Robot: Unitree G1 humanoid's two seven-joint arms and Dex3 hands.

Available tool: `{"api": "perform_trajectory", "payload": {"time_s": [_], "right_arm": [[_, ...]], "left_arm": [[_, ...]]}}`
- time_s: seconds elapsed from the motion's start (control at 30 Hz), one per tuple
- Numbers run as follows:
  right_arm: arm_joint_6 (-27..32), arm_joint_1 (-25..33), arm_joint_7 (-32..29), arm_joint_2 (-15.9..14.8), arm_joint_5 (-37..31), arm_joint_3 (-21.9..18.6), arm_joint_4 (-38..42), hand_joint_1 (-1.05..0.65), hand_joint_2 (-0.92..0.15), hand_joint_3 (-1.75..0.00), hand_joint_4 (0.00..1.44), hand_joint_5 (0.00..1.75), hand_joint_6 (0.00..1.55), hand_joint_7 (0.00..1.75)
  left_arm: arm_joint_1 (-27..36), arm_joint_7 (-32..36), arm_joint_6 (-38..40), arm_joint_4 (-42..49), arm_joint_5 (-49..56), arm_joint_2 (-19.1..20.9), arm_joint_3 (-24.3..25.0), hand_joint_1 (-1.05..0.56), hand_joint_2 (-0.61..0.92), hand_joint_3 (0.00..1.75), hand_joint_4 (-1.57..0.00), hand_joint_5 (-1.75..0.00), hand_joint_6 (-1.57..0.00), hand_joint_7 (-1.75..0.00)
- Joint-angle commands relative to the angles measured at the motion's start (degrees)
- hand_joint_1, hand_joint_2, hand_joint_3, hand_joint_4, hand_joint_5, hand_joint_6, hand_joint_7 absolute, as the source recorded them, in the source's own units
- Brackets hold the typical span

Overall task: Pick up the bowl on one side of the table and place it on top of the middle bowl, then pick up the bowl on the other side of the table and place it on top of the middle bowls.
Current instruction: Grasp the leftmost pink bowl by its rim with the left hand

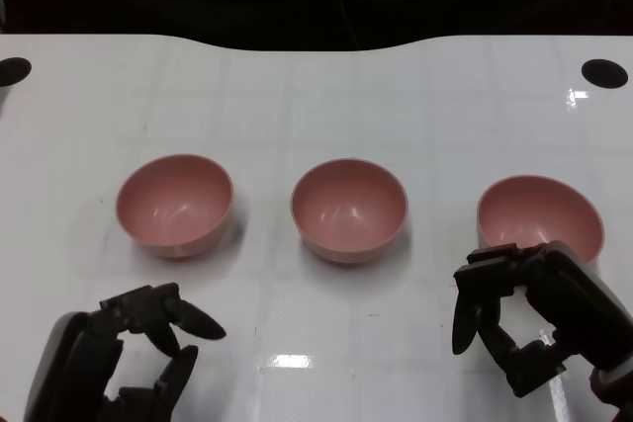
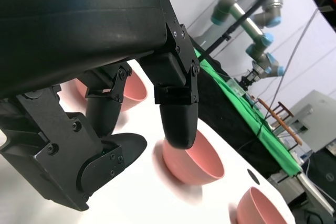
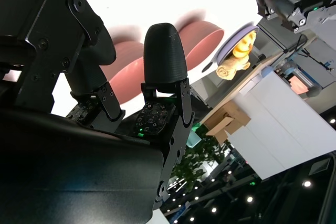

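Right hand (image 1: 539,318) hovers empty, fingers closed, just short of the right pink bowl (image 1: 540,217), seemingly lining up a grasp. Left hand (image 1: 124,358) waits open, holding nothing.

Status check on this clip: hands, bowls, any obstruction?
Left hand open, empty, short of left bowl. Right hand closed, at right bowl. Middle bowl bare, nothing stacked. No obstruction seen.

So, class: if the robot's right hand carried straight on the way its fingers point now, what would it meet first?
Most likely not the right bowl. The right hand sits just short of it, fingers closed and aimed away from it, to the left, with only bare table between. Depth is unclear, so whether they already touch cannot be told.
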Motion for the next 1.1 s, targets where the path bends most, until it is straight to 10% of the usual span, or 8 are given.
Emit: {"api": "perform_trajectory", "payload": {"time_s": [0.03, 0.37, 0.73, 1.1], "right_arm": [[0.2, 0.8, 0.3, -0.4, 1.1, -0.2, -0.8, 0.38, 0.01, -1.75, 1.04, 1.68, 1.07, 1.19], [0.4, 0.9, 0.5, -0.3, 0.8, -0.2, -1.1, 0.38, 0.02, -1.75, 1.04, 1.68, 1.06, 1.19], [0.0, 0.3, -0.1, -0.3, 0.1, -0.3, 0.2, 0.41, 0.01, -1.72, 1.05, 1.67, 1.07, 1.19], [0.3, 0.2, -0.1, -0.2, 0.2, -0.3, 0.2, 0.43, 0.02, -1.73, 1.07, 1.66, 1.08, 1.18]], "left_arm": [[2.0, -2.5, 6.4, -6.4, -0.3, 1.3, 0.3, -0.11, 0.48, 0.95, -0.68, -1.14, -0.79, -0.56], [4.8, -7.6, 24.9, -23.6, 5.4, 3.5, 0.5, -0.24, 0.91, 0.10, -0.50, -0.84, -0.66, -0.03], [-0.3, -8.0, 40.9, -28.3, 18.8, 5.1, -2.0, -0.46, 0.92, 0.04, -0.43, -0.37, -0.48, 0.00], [-3.9, -8.1, 49.3, -29.3, 28.2, 6.2, -6.2, -0.57, 0.92, 0.08, -0.39, -0.31, -0.36, 0.00]]}}
